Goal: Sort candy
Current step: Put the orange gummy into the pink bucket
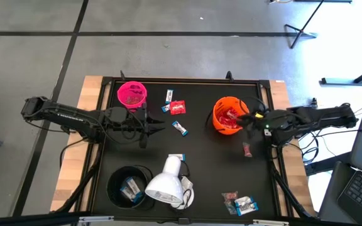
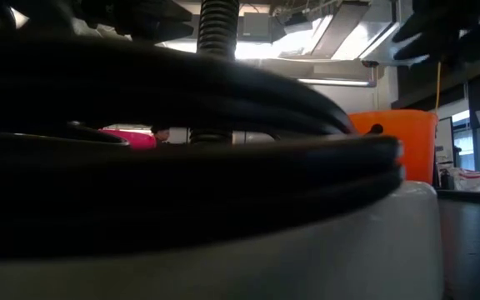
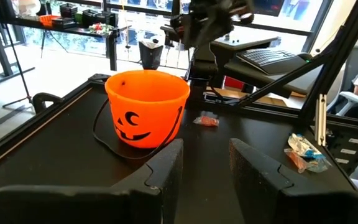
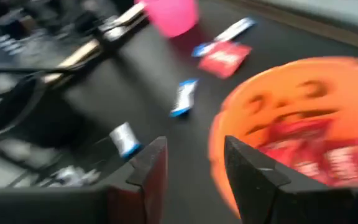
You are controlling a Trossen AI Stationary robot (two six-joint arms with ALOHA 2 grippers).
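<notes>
Right gripper (image 1: pixel 251 119) hangs at the rim of the orange cup (image 1: pixel 229 115), on the side toward the table's right edge; in its own wrist view its two dark fingers (image 4: pixel 150 167) stand apart with nothing between them, above the cup's edge. Inside that cup lie red crinkly packets (image 4: pixel 303 148). Just beside the cup, toward the near edge of the table, a small pinkish piece (image 1: pixel 247 149) lies on the black mat.

Left gripper (image 1: pixel 148 129) sits over the mat below the pink cup (image 1: pixel 132 94), pointing toward the middle of the table. Its fingers (image 3: pixel 168 169) stand apart in the left wrist view, empty, facing the orange cup with its jack-o'-lantern face.

More candy is scattered across the mat. Between the pink and orange cups lie a red packet (image 1: pixel 178 108) and a white-and-blue bar (image 1: pixel 169 95), with another small blue-and-white piece (image 1: pixel 166 108) touching or just beside the packet. A further white-and-blue bar (image 1: pixel 180 128) lies nearer the centre, not far from the left gripper's tips. Near the front right corner sits a small cluster of wrapped sweets (image 1: pixel 240 203), reddish and blue-white.

The pink cup holds tiny pinkish pieces. The black cup (image 1: pixel 129 185) at the front left holds a few blue-and-white wrappers. Right beside it the white lamp head (image 1: pixel 166 183) lies on the mat, with another white-and-blue bar (image 1: pixel 178 156) at its narrow end. The low view is mostly filled by a dark rim up close.
</notes>
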